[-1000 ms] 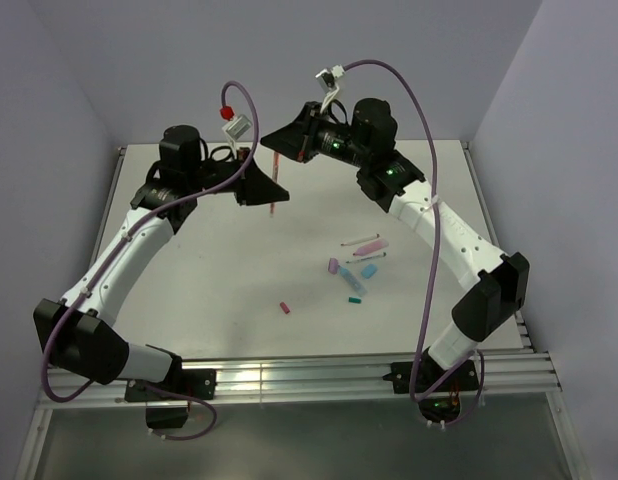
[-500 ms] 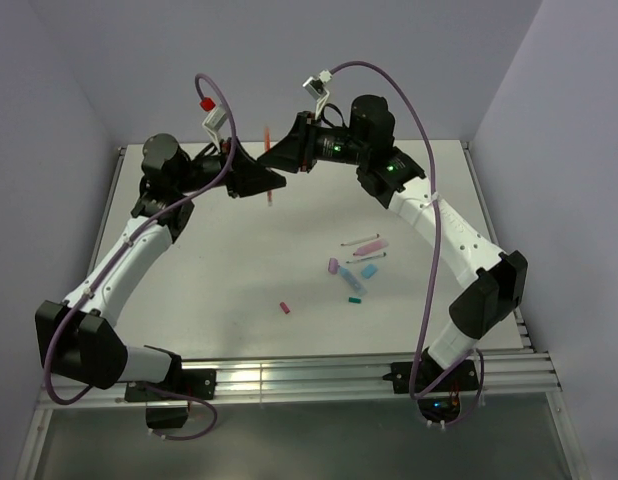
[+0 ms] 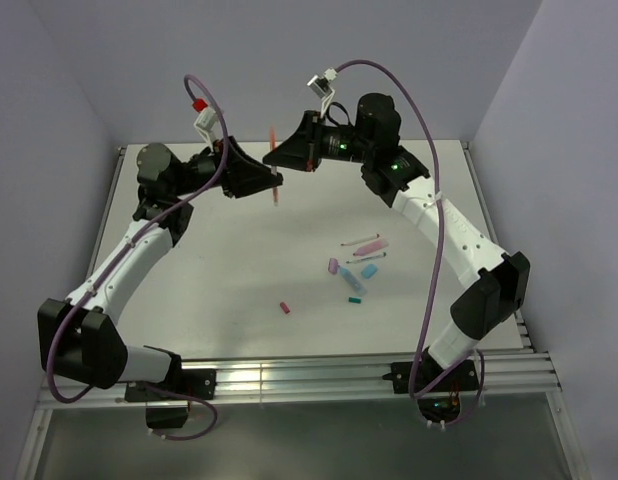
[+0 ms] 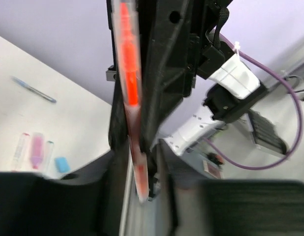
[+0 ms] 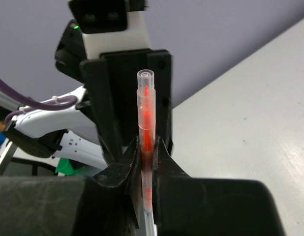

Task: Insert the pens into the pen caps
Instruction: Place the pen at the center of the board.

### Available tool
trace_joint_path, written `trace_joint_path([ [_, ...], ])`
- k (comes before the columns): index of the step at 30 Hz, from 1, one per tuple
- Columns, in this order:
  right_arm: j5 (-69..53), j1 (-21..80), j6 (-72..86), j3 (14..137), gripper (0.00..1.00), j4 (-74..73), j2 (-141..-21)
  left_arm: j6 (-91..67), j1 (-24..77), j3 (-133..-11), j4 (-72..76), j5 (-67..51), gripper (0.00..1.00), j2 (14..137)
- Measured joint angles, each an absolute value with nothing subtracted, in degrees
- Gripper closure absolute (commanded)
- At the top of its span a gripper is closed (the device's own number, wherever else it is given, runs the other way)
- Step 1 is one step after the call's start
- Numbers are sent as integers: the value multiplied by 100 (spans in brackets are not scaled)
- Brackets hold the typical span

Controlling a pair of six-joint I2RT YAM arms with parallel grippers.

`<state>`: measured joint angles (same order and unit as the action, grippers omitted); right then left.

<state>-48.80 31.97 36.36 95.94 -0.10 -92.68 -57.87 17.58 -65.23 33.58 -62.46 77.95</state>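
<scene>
Seen from above, the pen (image 3: 278, 195) has been raised, far beyond the red cap (image 3: 285, 307) and well above it. From the left wrist, the left gripper's (image 3: 277, 183) hold cannot be told. From the right wrist, the right gripper (image 5: 147, 152) is seen clamped on the pen. This clamp is best kept firm before the arms are parted.

The right gripper (image 5: 146, 153) pinches an orange-red pen (image 5: 146, 105) low on its barrel. The pen stands straight up from the pincer. Just beyond the pincer rises the left arm (image 5: 115, 34).
</scene>
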Motion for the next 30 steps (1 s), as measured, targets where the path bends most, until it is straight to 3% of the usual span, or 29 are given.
trace_joint_path([
  [1,-4906,3129,3640,9590,100,-45,-9262,-5721,1715,-6528,3345,-6213,34,7784],
  [2,-4904,3039,3638,9570,100,-78,-9255,-5566,1671,-6536,3264,-6165,18,7769],
  [4,-4882,2799,3605,9465,100,-200,-9188,-5225,1608,-6674,2698,-6038,1,7756],
  [11,-4340,1688,2720,8560,100,-1459,-8429,-3238,1455,-7867,-152,-4991,1,7712],
  [18,-3229,604,825,8416,100,-3514,-8346,-1977,1389,-7999,-1754,-3701,0,7526],
  [24,-1857,-139,-408,8569,100,-4541,-9489,-1662,1363,-8202,-2222,-3286,1,7758],
  [30,-1251,-572,-915,9395,100,-5028,-10914,-1592,1345,-8200,-2314,-3277,1,7992],
])
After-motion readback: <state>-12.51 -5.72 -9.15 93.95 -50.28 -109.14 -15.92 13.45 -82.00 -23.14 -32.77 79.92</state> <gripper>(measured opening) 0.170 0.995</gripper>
